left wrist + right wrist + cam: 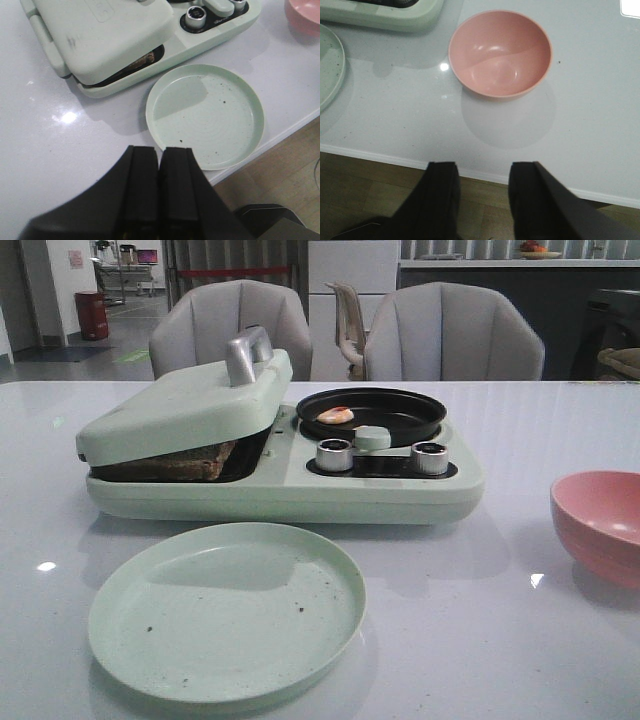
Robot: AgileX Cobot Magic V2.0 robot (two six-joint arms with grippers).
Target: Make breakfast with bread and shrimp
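Observation:
The bread [190, 462] lies inside the pale green breakfast maker [300, 480], under its nearly closed lid [180, 405]; only a brown edge shows, also in the left wrist view [142, 60]. The shrimp [335, 415] lies in the black round pan [400, 410] on the maker's right side. My left gripper [159, 150] is nearly shut and empty, above the table's front edge beside the green plate [205, 112]. My right gripper [484, 167] is open and empty, over the table's front edge, short of the pink bowl [500, 52]. Neither gripper shows in the front view.
The empty pale green plate [228, 610] sits in front of the maker. The pink bowl [600, 525] stands at the right. Two silver knobs [335, 454] are on the maker's front. Chairs [450, 335] stand behind the table.

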